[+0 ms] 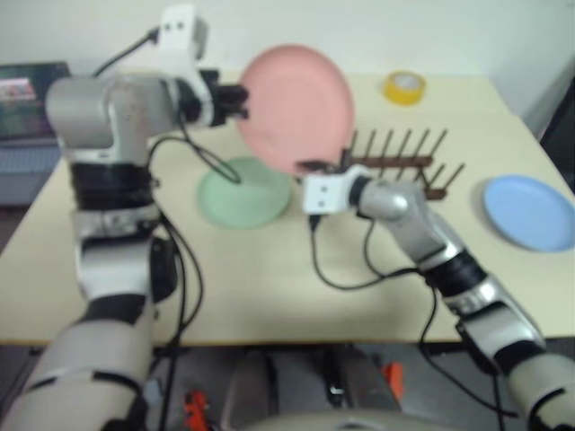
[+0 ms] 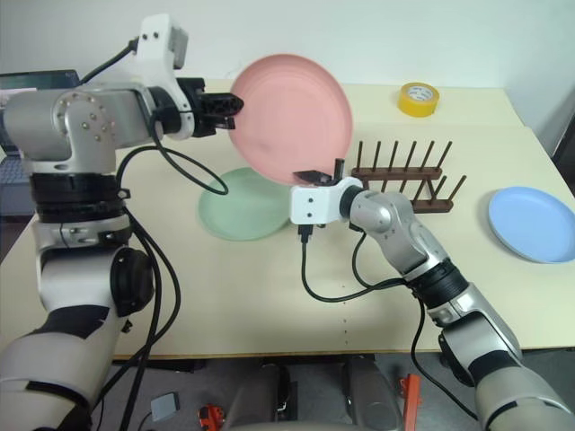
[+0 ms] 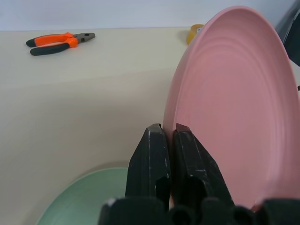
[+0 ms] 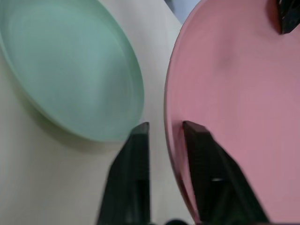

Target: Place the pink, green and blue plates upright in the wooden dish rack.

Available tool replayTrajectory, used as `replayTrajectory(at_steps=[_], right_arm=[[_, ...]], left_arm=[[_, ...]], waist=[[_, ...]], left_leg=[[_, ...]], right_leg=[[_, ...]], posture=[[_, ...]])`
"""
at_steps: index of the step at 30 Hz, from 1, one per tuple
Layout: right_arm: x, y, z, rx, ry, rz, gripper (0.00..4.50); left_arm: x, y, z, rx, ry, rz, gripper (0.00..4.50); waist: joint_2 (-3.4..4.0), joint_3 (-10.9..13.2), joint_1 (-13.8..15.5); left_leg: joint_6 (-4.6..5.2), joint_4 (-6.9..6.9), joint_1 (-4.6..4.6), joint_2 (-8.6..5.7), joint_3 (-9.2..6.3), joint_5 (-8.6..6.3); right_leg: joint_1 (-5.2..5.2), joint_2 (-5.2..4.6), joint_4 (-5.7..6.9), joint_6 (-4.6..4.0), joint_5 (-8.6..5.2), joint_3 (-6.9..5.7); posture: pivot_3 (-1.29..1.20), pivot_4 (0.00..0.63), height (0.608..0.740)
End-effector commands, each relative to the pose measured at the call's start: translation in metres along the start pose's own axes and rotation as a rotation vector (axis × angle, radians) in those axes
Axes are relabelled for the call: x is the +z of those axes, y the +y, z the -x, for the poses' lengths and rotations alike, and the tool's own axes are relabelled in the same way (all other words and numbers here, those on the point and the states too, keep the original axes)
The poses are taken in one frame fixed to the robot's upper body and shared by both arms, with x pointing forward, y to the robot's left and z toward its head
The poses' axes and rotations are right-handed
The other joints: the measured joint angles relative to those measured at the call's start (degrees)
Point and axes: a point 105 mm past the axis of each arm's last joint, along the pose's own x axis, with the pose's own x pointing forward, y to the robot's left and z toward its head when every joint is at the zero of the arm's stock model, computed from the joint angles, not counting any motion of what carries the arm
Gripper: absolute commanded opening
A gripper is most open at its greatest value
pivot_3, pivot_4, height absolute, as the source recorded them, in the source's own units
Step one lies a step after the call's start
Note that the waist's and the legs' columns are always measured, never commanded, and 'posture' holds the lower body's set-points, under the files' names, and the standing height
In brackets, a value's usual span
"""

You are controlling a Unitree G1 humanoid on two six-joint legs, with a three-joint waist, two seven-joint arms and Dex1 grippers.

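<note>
1. Left gripper [image 2: 235, 105]: fingers clamped on the rim of the pink plate [image 2: 292, 117], at its left edge as seen from the head; plate held on edge, raised above the table [image 2: 269, 305].
2. Right gripper [image 4: 165, 136]: at the lower rim of the same pink plate; one black finger [image 4: 136, 168] on the outer side of the rim, the other over the plate's face; a narrow gap shows between the outer finger and the rim, so a full grip cannot be told.
3. Green plate [image 2: 238, 215]: flat on the table, below and slightly left of the pink plate; untouched by either gripper.
4. Blue plate [image 2: 535, 223]: flat on the table near its right edge, well apart from both grippers.
5. Wooden dish rack [image 2: 404, 175]: on the table between the pink plate and the blue plate; pegs upright; no plate in it.
6. Yellow tape roll [image 2: 419, 97]: far side of the table, behind the rack.
7. Orange-handled pliers [image 3: 58, 42]: lying flat on the table, well apart from the plates.
</note>
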Motion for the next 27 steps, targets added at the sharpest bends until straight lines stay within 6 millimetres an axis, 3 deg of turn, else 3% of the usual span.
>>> replayTrajectory(at_steps=[1,8,14,15,18,25,27], right_arm=[[0.007,-0.015,0.001,-0.058,-0.028,0.016,0.01],[0.009,-0.018,0.002,-0.079,-0.042,0.01,0.01],[0.015,-0.028,0.004,-0.129,-0.073,0.012,0.01],[0.016,-0.03,0.004,-0.137,-0.078,0.013,0.0],[0.018,-0.034,0.005,-0.158,-0.093,0.011,0.0],[0.02,-0.039,0.006,-0.179,-0.112,-0.014,0.0],[0.021,-0.041,0.006,-0.189,-0.115,-0.023,0.0]], left_arm=[[0.019,-0.011,0.008,-0.027,-0.078,-0.031,0.0],[0.015,-0.015,0.005,-0.044,-0.063,-0.045,0.0],[0.014,-0.007,0.004,0.001,-0.052,-0.047,0.0],[0.014,-0.007,0.004,-0.002,-0.052,-0.05,0.57],[0.013,-0.009,0.004,-0.01,-0.056,-0.07,1.48],[0.018,-0.006,0.01,-0.002,-0.077,-0.1,4.06],[0.02,-0.007,0.013,-0.016,-0.087,-0.125,4.47]], waist=[[0.0,0.0,-0.01],[0.0,0.0,0.0],[0.0,0.0,-0.01],[0.0,0.0,-0.01],[0.0,0.0,0.02],[0.0,0.0,-0.05],[0.0,0.0,-0.12]], left_leg=[[0.0,0.0,0.0,0.0,0.0,0.0],[0.0,0.0,0.0,0.0,0.0,0.0],[0.0,-0.01,0.0,0.0,-0.01,0.0],[0.0,-0.01,0.0,0.0,-0.01,0.0],[0.0,-0.01,0.0,0.0,-0.01,0.0],[0.0,-0.02,0.0,0.01,-0.01,0.0],[0.0,-0.02,0.01,0.02,-0.01,0.0]], right_leg=[[0.0,0.0,0.0,0.0,0.0,0.0],[0.0,0.0,0.0,0.0,0.0,0.0],[0.0,0.0,0.0,0.01,0.0,0.0],[0.0,0.0,0.0,0.01,0.0,0.0],[0.0,0.0,0.0,0.0,0.0,0.0],[0.0,0.0,0.0,0.0,0.0,0.0],[0.0,0.02,0.0,0.01,-0.01,0.0]], posture=[[0.0,0.15,0.74],[0.0,0.15,0.74],[0.0,0.15,0.74],[0.0,0.15,0.74],[0.0,0.15,0.74],[0.0,0.15,0.74],[0.0,0.15,0.74]])
